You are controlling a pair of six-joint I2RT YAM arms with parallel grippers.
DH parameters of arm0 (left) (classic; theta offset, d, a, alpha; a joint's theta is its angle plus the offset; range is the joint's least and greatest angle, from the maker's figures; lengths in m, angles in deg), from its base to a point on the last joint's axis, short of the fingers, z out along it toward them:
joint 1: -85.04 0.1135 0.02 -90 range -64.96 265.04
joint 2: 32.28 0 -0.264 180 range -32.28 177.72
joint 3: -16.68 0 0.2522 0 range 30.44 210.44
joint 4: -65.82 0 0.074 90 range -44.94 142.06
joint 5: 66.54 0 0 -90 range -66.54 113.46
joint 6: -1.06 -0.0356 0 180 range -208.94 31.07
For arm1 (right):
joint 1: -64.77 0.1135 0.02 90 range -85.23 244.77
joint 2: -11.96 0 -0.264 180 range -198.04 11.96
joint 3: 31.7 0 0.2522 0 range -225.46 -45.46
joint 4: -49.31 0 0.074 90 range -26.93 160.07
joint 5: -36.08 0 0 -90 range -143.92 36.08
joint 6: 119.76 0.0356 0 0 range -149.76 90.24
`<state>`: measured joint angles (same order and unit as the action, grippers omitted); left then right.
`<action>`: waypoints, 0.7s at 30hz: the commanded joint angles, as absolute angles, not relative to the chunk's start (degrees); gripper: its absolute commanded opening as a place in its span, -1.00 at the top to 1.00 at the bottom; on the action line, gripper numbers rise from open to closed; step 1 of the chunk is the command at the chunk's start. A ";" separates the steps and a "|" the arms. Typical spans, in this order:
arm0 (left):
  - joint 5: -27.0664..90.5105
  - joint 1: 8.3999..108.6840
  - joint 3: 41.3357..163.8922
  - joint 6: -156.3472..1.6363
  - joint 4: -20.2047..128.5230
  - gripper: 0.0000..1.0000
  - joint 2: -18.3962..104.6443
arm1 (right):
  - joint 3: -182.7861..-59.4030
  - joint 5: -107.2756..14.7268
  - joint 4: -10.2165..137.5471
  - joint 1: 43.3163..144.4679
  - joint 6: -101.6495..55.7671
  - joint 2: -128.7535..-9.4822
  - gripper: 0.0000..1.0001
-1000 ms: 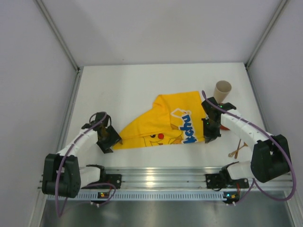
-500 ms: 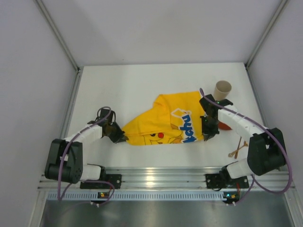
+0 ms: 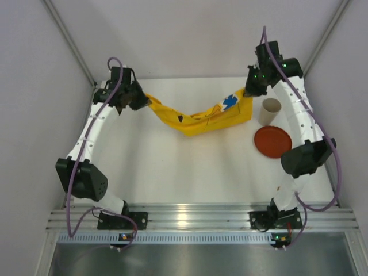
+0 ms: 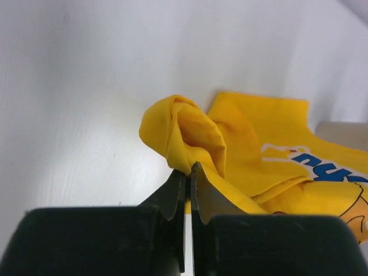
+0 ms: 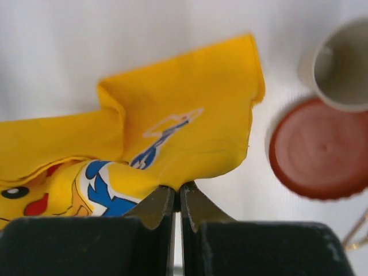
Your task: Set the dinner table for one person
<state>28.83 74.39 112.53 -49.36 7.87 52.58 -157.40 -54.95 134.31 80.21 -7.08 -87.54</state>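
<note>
"Two arms on one cloth. What have they got hold of?"

"The left gripper point(image 4: 187, 172) is pinched shut on a bunched corner of the yellow cloth point(image 3: 198, 119), and the right gripper point(image 5: 177, 190) is nipped on the opposite edge. It sags between them, so it looks soft and light."

"And the dinner table point(image 3: 172, 172)?"

"It lies flat beneath them. It's rigid and matte, with nothing to grasp, so things just get laid on it. The centre and left are open. A cup point(image 3: 269, 109) and red plate point(image 3: 272, 141) crowd the right, and the rail point(image 3: 190, 214) runs along the near edge."

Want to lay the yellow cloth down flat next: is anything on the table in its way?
Nothing visible lies on the dinner table directly under the yellow cloth, which hangs between the left gripper and right gripper. The cup and red plate stand just beside its right end, so spreading rightward could catch them.
</note>
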 commanded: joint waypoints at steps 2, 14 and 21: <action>28.37 75.72 133.67 -52.99 5.48 1.00 68.15 | -193.13 -51.20 142.67 76.55 -4.37 -107.31 1.00; 23.91 75.28 137.04 -54.23 18.98 1.00 61.63 | -150.44 -52.76 103.07 76.10 -1.81 -71.30 1.00; 15.80 77.03 93.97 -45.70 16.11 1.00 41.47 | -118.79 -44.89 103.84 78.30 3.29 -60.72 1.00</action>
<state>19.97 75.24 106.58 -48.86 15.85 42.83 -127.68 -47.65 104.15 77.13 1.42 -57.12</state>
